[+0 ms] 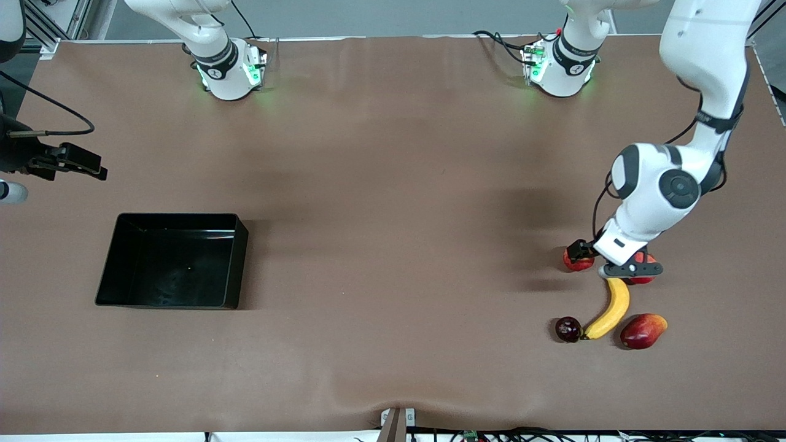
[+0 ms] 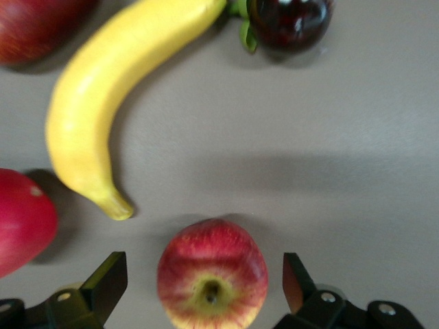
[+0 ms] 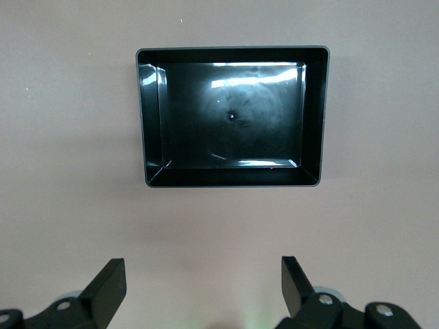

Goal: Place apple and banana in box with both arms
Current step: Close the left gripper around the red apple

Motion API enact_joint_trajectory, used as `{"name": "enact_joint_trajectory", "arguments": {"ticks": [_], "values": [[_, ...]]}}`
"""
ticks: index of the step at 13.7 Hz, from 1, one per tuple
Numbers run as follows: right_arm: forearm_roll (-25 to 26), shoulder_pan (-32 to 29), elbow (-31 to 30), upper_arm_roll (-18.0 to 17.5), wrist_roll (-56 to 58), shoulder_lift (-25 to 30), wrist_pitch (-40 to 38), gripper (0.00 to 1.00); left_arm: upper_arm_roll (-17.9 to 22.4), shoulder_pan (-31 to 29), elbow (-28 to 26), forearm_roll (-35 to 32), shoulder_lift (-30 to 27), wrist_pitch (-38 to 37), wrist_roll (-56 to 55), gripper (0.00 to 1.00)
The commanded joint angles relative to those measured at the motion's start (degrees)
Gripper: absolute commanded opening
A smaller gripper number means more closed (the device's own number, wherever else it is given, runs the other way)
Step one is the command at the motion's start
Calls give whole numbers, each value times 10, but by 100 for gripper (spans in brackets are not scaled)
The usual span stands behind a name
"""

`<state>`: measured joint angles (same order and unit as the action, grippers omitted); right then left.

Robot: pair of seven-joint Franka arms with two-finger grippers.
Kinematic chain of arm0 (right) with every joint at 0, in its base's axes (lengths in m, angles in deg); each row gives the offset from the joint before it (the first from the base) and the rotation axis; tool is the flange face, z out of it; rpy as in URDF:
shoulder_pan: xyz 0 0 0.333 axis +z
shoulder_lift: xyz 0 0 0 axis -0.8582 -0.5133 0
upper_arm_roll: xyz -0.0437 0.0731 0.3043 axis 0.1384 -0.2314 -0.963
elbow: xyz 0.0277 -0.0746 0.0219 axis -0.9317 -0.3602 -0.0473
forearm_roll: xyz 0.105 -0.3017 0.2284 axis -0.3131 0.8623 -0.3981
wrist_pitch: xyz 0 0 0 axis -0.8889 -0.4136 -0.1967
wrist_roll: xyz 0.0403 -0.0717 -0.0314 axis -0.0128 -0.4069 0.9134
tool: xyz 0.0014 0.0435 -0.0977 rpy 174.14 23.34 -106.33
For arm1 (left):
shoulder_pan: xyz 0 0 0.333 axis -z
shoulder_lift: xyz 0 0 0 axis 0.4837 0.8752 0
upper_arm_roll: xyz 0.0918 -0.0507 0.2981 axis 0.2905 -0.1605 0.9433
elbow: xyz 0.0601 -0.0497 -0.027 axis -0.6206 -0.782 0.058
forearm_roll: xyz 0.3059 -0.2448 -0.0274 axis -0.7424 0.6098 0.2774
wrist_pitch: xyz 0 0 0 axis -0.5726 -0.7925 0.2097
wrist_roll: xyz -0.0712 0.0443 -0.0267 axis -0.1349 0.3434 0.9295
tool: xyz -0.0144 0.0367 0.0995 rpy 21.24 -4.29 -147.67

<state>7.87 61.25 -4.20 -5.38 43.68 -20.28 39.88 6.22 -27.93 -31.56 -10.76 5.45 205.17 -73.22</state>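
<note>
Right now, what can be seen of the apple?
The apple is small, round and red with pale yellow streaks and a yellow dimple holding a short stem. It sits on the brown table toward the left arm's end, close to the banana's tip without touching it. The left gripper is open, one of its fingers on either side, neither touching.

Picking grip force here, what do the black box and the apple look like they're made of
The box looks like hard plastic with a glossy finish: its floor mirrors the ceiling lights. The apple has smooth, faintly shiny red skin streaked with yellow; whether it is real or a plastic replica is not clear from its look.
</note>
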Motion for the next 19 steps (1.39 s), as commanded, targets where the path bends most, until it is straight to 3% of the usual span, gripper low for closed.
{"name": "enact_joint_trajectory", "arguments": {"ticks": [1,5,6,8,9,13,19], "values": [[1,-3,7,-1,-1,-4,-6,100,-1,2,10,-1,18,3,-9,100],[8,-5,8,0,-1,-23,-4,100,-1,-2,-4,-1,20,-2,1,100],[11,-5,9,1,-1,-31,-1,100,-1,-3,-7,-1,20,-2,4,81],[10,-23,11,4,-1,-51,8,100,-1,-2,-5,-1,14,-6,5,16],[9,-31,11,4,0,-62,21,100,-2,0,-2,-2,7,-10,2,0],[8,-50,11,4,1,-92,42,100,-12,5,22,-2,-49,-97,-2,0],[8,-78,11,4,-1,-125,87,100,-47,4,135,-2,-97,-311,-8,0]]}}
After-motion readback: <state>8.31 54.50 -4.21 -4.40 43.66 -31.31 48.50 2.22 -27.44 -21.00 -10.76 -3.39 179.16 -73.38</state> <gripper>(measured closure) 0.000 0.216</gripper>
